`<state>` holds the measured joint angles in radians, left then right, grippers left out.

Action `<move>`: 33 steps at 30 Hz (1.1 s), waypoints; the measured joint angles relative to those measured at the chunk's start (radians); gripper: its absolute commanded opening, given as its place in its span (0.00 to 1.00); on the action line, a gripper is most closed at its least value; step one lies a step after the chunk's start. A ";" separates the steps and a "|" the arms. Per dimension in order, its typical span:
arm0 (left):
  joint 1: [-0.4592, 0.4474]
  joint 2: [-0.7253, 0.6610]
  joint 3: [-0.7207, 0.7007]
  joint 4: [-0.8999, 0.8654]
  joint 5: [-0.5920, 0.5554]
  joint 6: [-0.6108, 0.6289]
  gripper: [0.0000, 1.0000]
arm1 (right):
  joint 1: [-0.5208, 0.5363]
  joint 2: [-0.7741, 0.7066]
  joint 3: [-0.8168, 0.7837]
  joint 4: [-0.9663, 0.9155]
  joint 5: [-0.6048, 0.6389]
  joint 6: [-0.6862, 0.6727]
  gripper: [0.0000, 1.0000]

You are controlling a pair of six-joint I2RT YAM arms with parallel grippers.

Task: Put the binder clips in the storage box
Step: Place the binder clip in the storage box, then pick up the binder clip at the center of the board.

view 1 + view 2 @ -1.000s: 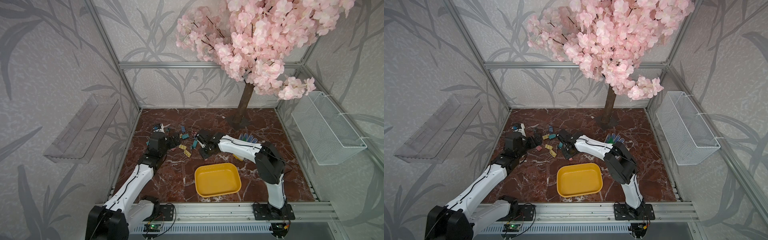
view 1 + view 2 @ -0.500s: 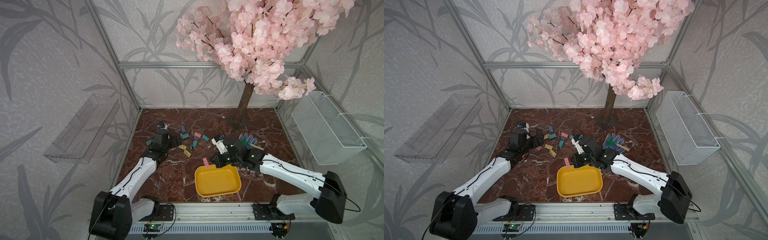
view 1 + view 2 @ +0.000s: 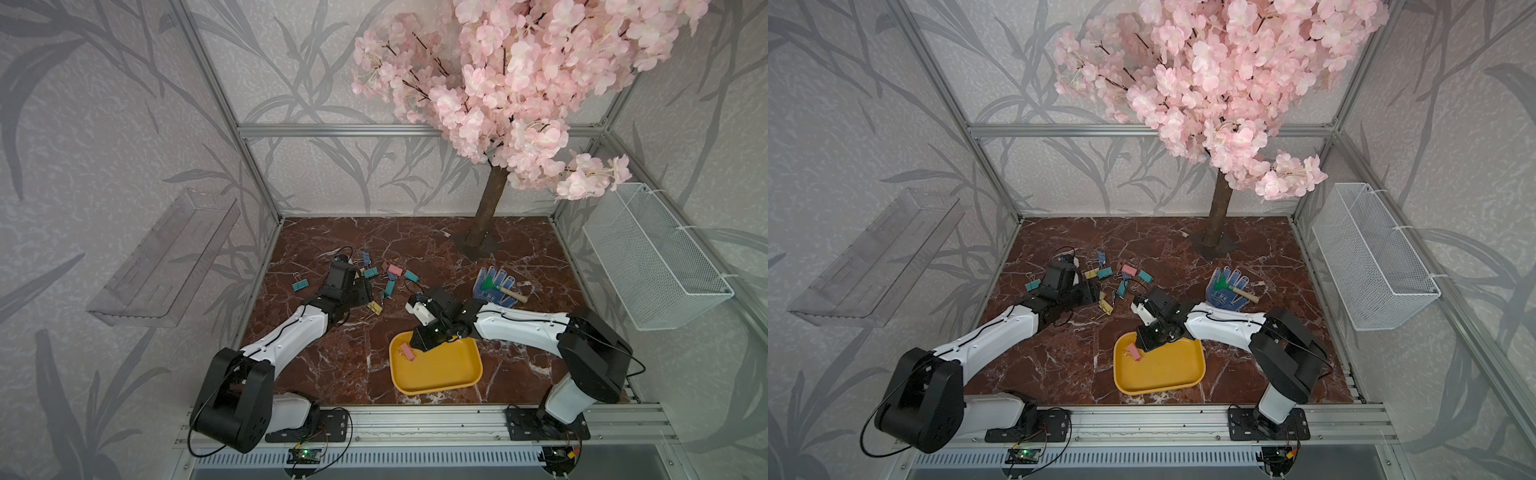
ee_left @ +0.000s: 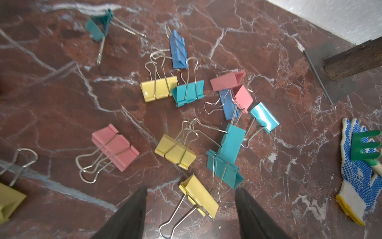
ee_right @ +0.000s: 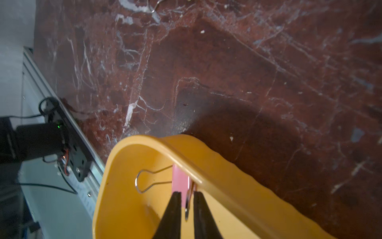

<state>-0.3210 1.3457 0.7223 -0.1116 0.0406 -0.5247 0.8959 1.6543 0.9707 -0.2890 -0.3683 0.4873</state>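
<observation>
- Currently the right end effector [image 5: 187, 193] hangs over one corner of the storage box [image 3: 444, 365], the shallow yellow tray near the front of the bench [image 3: 332, 357]. Its two dark fingers stand only slightly apart.
- One pink clip [image 5: 179, 180] lies inside the storage box, close under the rim. One of its wire handles runs into the narrow gap between those fingers. In both top views it rests on the tray floor just beside the fingertips.
- The left end effector [image 4: 191, 189] is spread wide and low over the bench. A yellow clip [image 4: 199, 196] lies between its fingers, and neither finger touches it.
- The other binder clips [image 4: 190, 93] lie loose on the bench behind the storage box, toward the left. They are teal, blue, pink and yellow; several overlap and their handles are tangled.
- One teal clip [image 3: 300, 285] sits apart from the cluster, nearer the left wall.
- A blue-dotted white glove [image 3: 482, 293] lies to the right of the cluster, with a small green rake [image 3: 491, 284] on top of it.
- A pink blossom tree [image 3: 490, 199] stands at the back of the bench.
- A white wire basket [image 3: 648, 257] hangs on the right wall, and a clear shelf [image 3: 166, 266] on the left wall.
</observation>
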 measured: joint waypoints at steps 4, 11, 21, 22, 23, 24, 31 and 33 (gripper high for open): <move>0.000 0.056 -0.004 0.031 0.051 -0.033 0.55 | 0.000 -0.068 -0.018 0.005 0.023 -0.006 0.53; -0.001 0.097 -0.009 0.073 0.117 -0.093 0.45 | 0.000 -0.383 -0.077 0.058 0.153 -0.002 0.82; -0.001 0.154 -0.009 0.077 0.153 -0.130 0.14 | 0.000 -0.422 -0.121 0.066 0.231 0.022 0.83; -0.001 0.154 -0.009 0.072 0.149 -0.130 0.10 | 0.000 -0.429 -0.128 0.066 0.254 0.029 0.83; -0.001 0.153 -0.009 0.066 0.148 -0.127 0.06 | 0.000 -0.441 -0.138 0.063 0.274 0.039 0.83; -0.001 0.153 -0.009 0.060 0.143 -0.122 0.01 | 0.000 -0.452 -0.148 0.060 0.293 0.045 0.83; -0.001 0.147 -0.009 0.014 0.135 -0.103 0.00 | -0.051 -0.568 -0.212 0.053 0.377 0.113 0.85; -0.001 0.130 -0.007 -0.011 0.128 -0.096 0.00 | -0.087 -0.591 -0.227 0.053 0.383 0.133 0.88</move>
<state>-0.3218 1.4754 0.7151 -0.1226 0.1684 -0.6205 0.8085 1.0637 0.7437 -0.2359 0.0147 0.6201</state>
